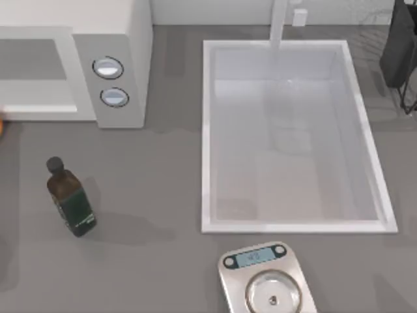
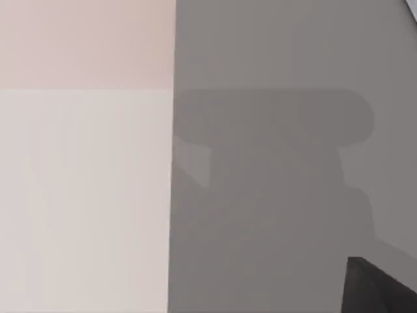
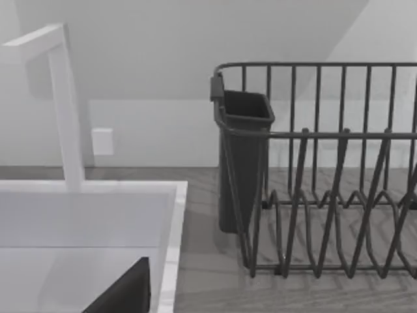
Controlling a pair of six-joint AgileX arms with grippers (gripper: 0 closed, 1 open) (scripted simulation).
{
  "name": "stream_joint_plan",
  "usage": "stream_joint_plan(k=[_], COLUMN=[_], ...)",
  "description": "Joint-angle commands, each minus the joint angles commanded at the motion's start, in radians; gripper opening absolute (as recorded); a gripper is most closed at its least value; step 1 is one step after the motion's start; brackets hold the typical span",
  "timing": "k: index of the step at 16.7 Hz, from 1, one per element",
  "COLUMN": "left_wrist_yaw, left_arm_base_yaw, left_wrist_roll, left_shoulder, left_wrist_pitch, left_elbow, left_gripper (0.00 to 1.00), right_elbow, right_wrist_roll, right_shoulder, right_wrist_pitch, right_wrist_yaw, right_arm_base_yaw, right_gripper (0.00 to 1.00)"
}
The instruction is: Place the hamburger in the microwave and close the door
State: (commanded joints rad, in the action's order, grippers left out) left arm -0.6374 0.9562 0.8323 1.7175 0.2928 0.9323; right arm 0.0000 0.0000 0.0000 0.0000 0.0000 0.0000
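- microwave (image 1: 75, 62) boxy, white, far-left corner; door (image 1: 36, 68) looks shut, partly cropped
- grey counter (image 1: 150, 195) open between bottle (image 1: 70, 197) and sink (image 1: 293, 137)
- gripper fingers: can't tell

The left wrist view looks onto the grey bench (image 2: 273, 59), where a broad, blocky shadow (image 2: 273, 130) lies across it. Beside the bench stands a flat pale surface (image 2: 85, 195), pinkish in one band and off-white in the rest. A dark corner (image 2: 374, 290) juts in at the frame's edge.
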Motion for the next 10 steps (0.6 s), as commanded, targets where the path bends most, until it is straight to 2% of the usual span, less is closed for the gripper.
stream_joint_plan(k=[5,10], left_wrist_yaw=[0.044,0.044], left_arm_base_yaw=[-0.073,-0.073], left_wrist_roll=[-0.087,-0.094], left_shoulder=[-0.142,-0.148], left_wrist_pitch=[-0.088,-0.091], left_elbow=[-0.175,-0.185], left_gripper=[0.0,0.0], right_elbow=[0.0,0.0], right_wrist_roll=[0.0,0.0], right_shoulder=[0.0,0.0], right_wrist_pitch=[0.0,0.0], right_wrist_yaw=[0.0,0.0], right_arm_base_yaw=[0.0,0.0], right_gripper=[1.0,1.0])
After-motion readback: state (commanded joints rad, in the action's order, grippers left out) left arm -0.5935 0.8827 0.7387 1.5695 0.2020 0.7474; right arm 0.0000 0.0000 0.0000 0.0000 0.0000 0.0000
